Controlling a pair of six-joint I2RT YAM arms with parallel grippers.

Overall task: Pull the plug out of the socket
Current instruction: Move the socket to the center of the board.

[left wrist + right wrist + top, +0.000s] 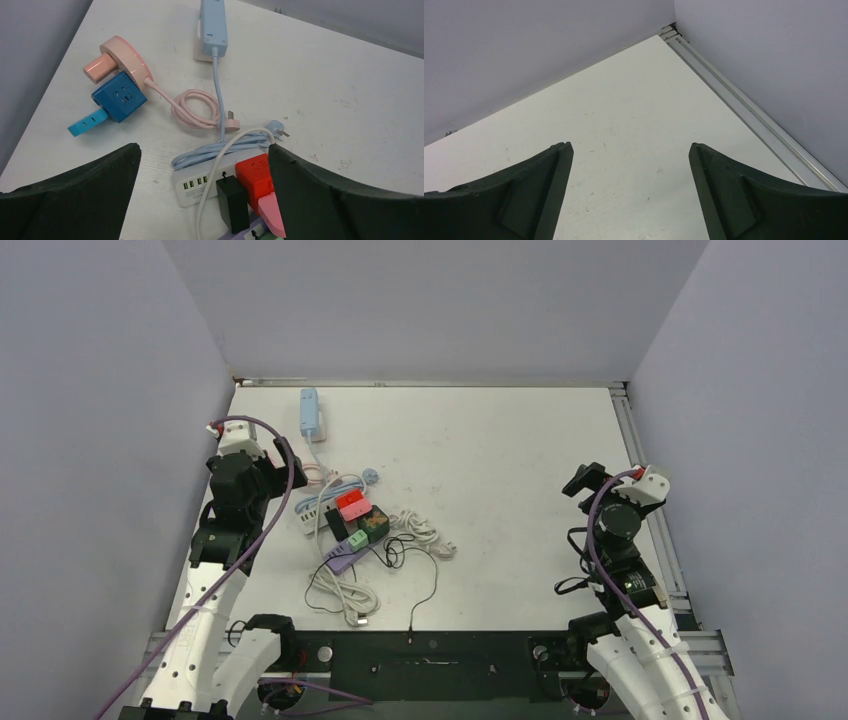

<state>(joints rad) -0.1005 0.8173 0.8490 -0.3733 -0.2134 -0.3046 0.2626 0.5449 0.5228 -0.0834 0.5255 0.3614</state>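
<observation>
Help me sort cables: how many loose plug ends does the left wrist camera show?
2: a pink plug on the coiled cord, and a light blue plug right of it, above the white strip. Fingers may hide others.

**Strip Half Out Of Sight**

The white power strip [200,184] is lying partly covered above the left wrist view's bottom edge. On the strip's right, the red plug [254,176] is hiding partly behind the jaws of the left gripper [204,150]. The pink block [271,216] and purple piece [248,234] beside the strip are being cropped.
</observation>
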